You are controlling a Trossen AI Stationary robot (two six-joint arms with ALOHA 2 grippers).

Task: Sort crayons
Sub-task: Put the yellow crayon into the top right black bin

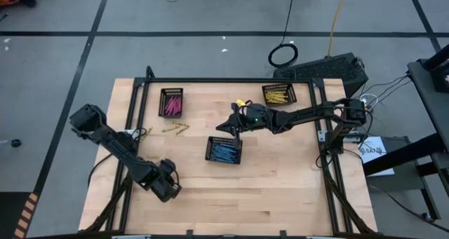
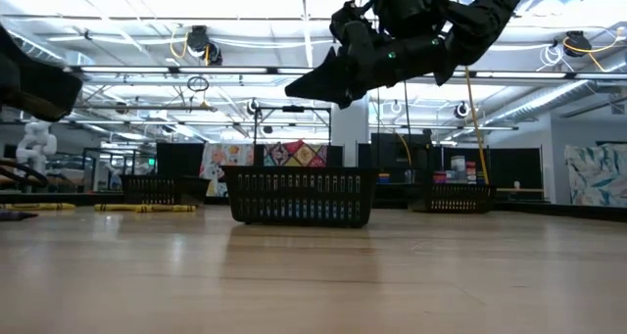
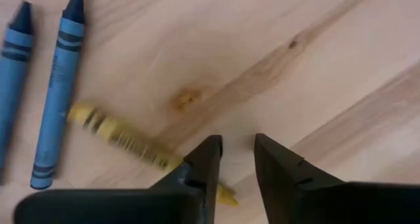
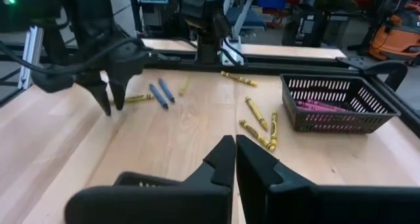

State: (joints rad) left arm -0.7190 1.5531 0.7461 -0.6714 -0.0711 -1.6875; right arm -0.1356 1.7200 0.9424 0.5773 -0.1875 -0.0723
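Crayons lie loose by your left claw [image 3: 236, 152]: a yellow crayon [image 3: 125, 140] runs under its one finger, two blue crayons [image 3: 56, 99] just beyond. Its jaws stand slightly apart and grip nothing. Close now and you may pinch only the yellow tip, so it rolls off. Your right claw [image 4: 235, 152], shut and empty, hangs over the blue-crayon tray [image 1: 224, 151]

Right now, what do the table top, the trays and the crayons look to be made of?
Table top: pale wood, smooth and unpainted; grain lines and a small knot show.
Trays: black slotted walls, likely moulded plastic, possibly coated wire; the slots are regular.
Crayons: wax sticks in printed paper wrappers, with bare matte tips; wax is presumed from the shape.
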